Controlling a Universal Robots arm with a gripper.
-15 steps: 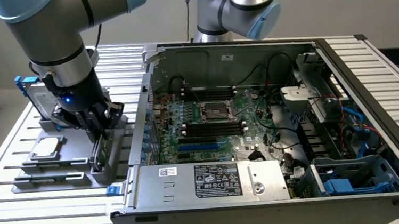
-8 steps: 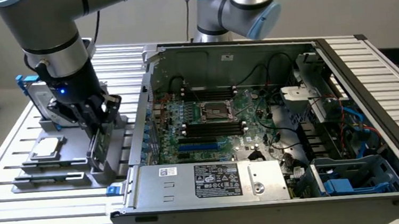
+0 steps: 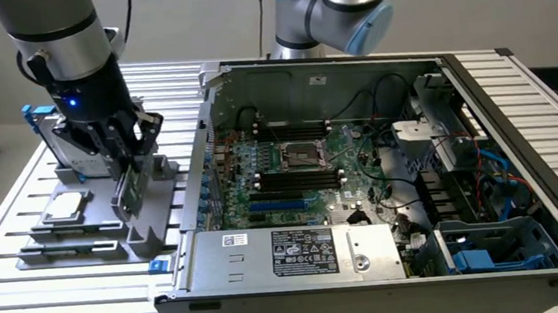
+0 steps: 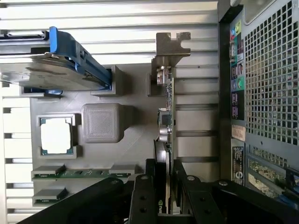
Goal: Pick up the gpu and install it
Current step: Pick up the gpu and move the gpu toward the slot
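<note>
Clamped edge-on in the gripper [image 3: 128, 168]: the graphics card [image 3: 129, 194], with one black finger [image 4: 145, 198] pressed against each flat face and the card pinched near its middle. Held upright on its long edge, black cover toward the tray side and green board toward the computer case [image 3: 522, 204]. Fitted at the far end in the exterior view: a silver bracket [image 4: 172, 46]. Positioned outside the case, at 9 o'clock from it in the exterior view and just beside its wall, directly over the slotted posts of the grey tray [image 3: 151, 237]. Lower edge of the card seated in those posts or lifted clear of them: cannot tell. Resting in the tray, at 9 o'clock from the card: a square processor chip [image 3: 64, 207] in its recess. At 7 o'clock: two memory sticks [image 3: 67, 250], standing on edge. At 11 o'clock: a silver hard drive [image 3: 59, 140] in a blue frame, standing on edge behind the gripper. Lying on its side with the cover off: the case, main board [image 3: 290, 163] exposed. At 6 o'clock inside the case: a silver power supply box [image 3: 286, 253]. Under tray and case alike: a slatted metal table [image 3: 61, 308].
</note>
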